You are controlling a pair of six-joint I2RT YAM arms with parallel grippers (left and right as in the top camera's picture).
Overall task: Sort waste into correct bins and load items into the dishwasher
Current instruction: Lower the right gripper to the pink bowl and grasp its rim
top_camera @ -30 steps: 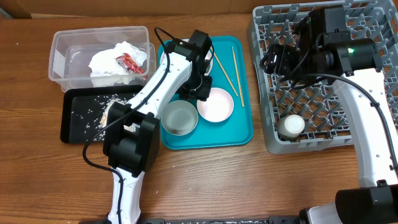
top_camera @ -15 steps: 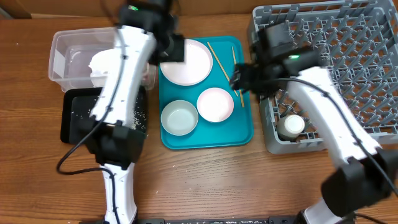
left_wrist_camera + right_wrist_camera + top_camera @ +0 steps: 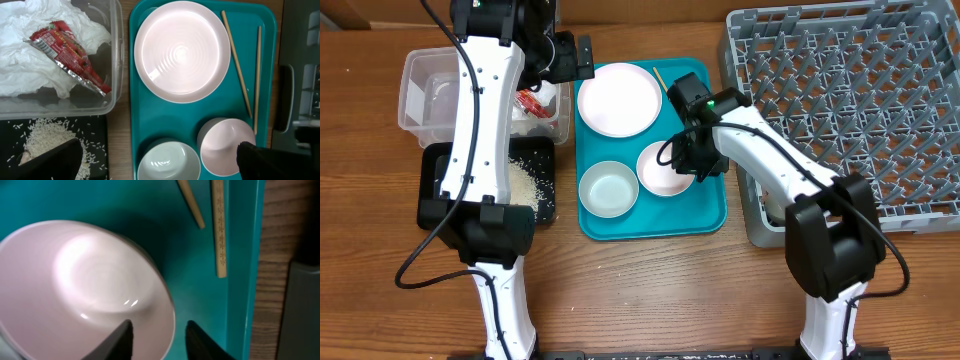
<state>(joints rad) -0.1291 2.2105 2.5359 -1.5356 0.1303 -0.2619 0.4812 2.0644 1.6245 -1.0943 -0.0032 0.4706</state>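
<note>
My right gripper (image 3: 682,165) (image 3: 160,342) is low over the teal tray (image 3: 710,210), open. One finger is inside the pinkish white bowl (image 3: 662,172) (image 3: 85,280) and one outside its right rim, with a gap on each side. My left gripper (image 3: 570,58) (image 3: 160,165) hangs high, wide open and empty. Below it are the plate (image 3: 182,50), the second bowl (image 3: 167,162) and two chopsticks (image 3: 237,65). The napkin (image 3: 30,60) and red wrapper (image 3: 65,55) lie in the clear tub (image 3: 420,100). Rice (image 3: 525,180) lies in the black tray (image 3: 435,190).
The grey dish rack (image 3: 840,100) stands at the right, its left wall close beside the teal tray. My right arm reaches across the rack's front left corner. The clear tub and black tray sit just off the teal tray's left side.
My right arm swung from the rack to the teal tray and its jaws narrowed astride the bowl's rim. My left gripper lifted off the tray toward the back and opened wide.
</note>
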